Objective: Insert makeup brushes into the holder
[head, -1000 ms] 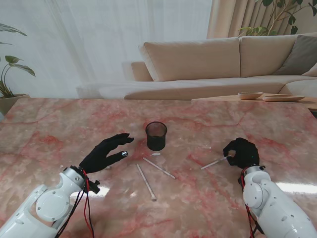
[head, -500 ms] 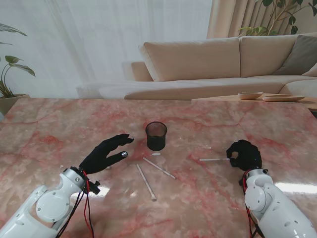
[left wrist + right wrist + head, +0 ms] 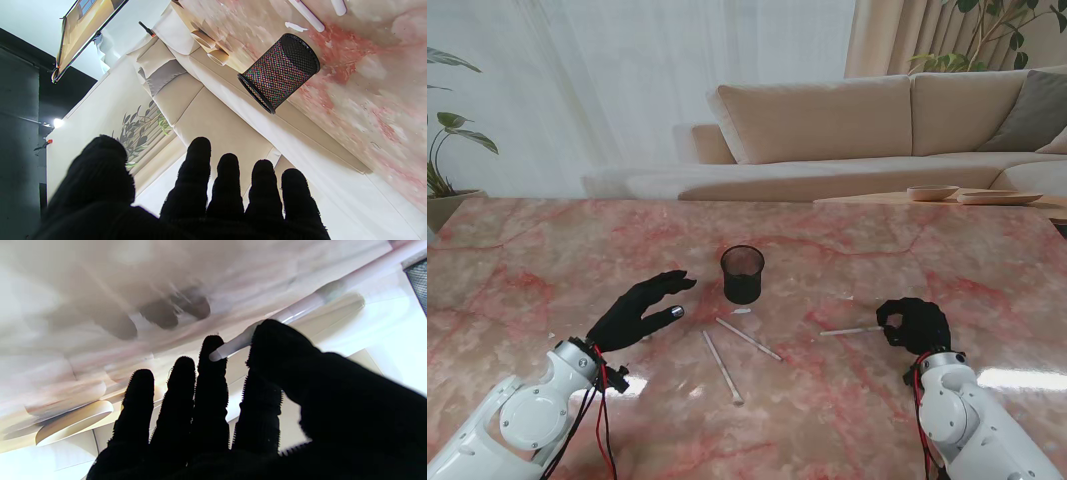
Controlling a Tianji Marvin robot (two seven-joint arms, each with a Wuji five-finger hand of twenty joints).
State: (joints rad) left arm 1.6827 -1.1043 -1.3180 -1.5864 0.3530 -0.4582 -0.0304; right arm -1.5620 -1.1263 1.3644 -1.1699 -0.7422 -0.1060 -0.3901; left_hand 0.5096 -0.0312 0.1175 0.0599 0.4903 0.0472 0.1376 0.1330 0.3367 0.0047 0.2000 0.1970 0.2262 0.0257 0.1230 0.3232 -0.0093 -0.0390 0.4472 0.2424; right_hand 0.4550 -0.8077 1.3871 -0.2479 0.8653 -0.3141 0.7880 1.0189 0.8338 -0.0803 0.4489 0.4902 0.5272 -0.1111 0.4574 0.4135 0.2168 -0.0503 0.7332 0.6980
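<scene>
The black mesh holder point(image 3: 743, 274) stands upright at the table's middle, seen also in the left wrist view point(image 3: 279, 72). Two white brushes lie nearer to me than it, one point(image 3: 748, 339) slanting right, the other point(image 3: 723, 367) pointing toward me. My right hand point(image 3: 914, 325) is shut on a third white brush point(image 3: 850, 330), whose free end points left toward the holder. In the right wrist view the thumb and a fingertip point(image 3: 213, 350) pinch that brush point(image 3: 300, 308). My left hand point(image 3: 639, 310) hovers open to the left of the holder, fingers spread, holding nothing.
A small white scrap point(image 3: 742, 311) lies just in front of the holder. A beige sofa point(image 3: 847, 130) and a low table with shallow dishes point(image 3: 972, 194) stand beyond the marble table's point(image 3: 547, 250) far edge. A potted plant point(image 3: 442, 160) stands at far left.
My right hand has drawn slightly toward me and to the left with the brush, which swung from slanted to nearly level. The left hand has not moved.
</scene>
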